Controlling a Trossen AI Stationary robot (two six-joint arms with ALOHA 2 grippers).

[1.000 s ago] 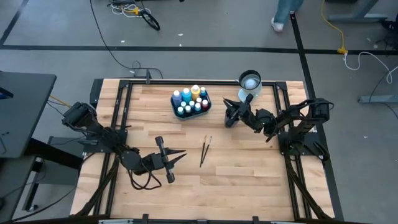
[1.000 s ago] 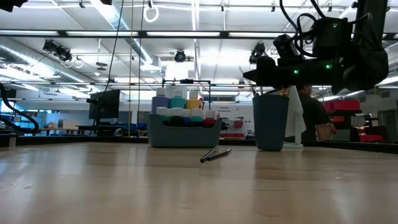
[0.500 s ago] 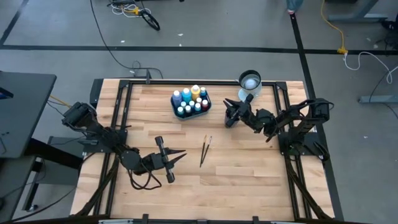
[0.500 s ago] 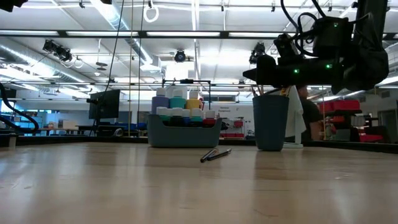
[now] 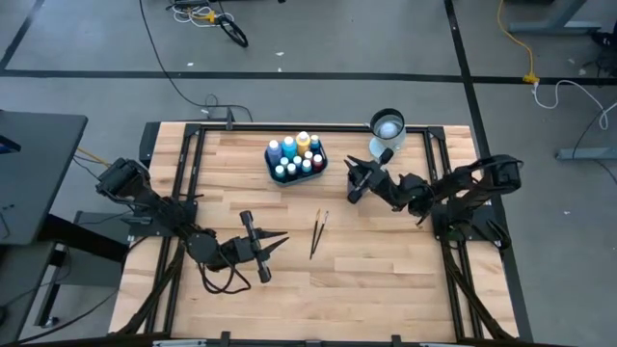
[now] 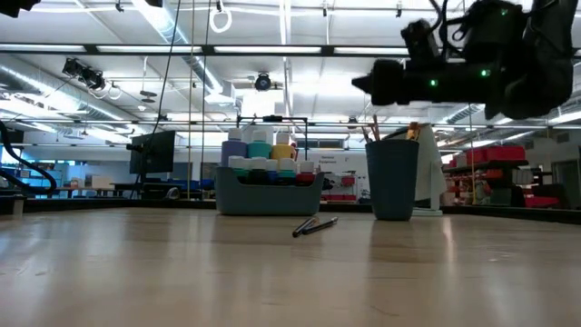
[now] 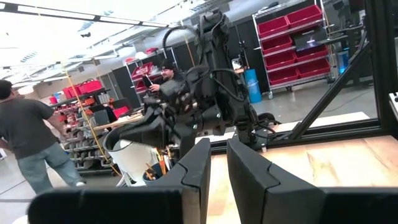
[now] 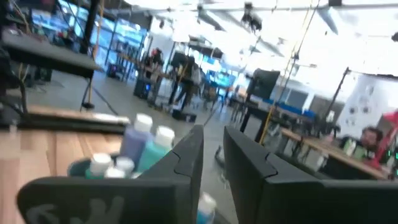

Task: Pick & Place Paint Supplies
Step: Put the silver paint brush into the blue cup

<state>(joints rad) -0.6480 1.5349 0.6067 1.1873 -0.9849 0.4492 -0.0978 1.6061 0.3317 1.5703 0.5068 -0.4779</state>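
Note:
Several small paint bottles [image 5: 296, 154] stand in the teal tray [image 6: 269, 193] at the table's far middle. They also show in the right wrist view [image 8: 144, 140]. Two thin dark brushes [image 5: 318, 231] lie flat side by side on the wood, also seen in the low view [image 6: 314, 226]. More brushes [image 6: 370, 133] stick out of the dark blue cup [image 6: 393, 178]. My right gripper [image 6: 363, 84] hovers above that cup, part open and holding nothing; the high view [image 5: 351, 181] shows it over the cup. My left gripper [image 5: 280, 238] waits part open, low over the table, left of the loose brushes.
A round white container [image 5: 388, 125] and a pale object [image 5: 379, 147] sit at the far edge, behind the cup. Bare wood stretches between the loose brushes and the near edge. A dark metal frame [image 5: 193, 154] borders the tabletop. People are in the room beyond.
My right gripper has risen from the rim of the dark blue cup and now stands clear above it. The brushes in the cup and on the table have stayed put.

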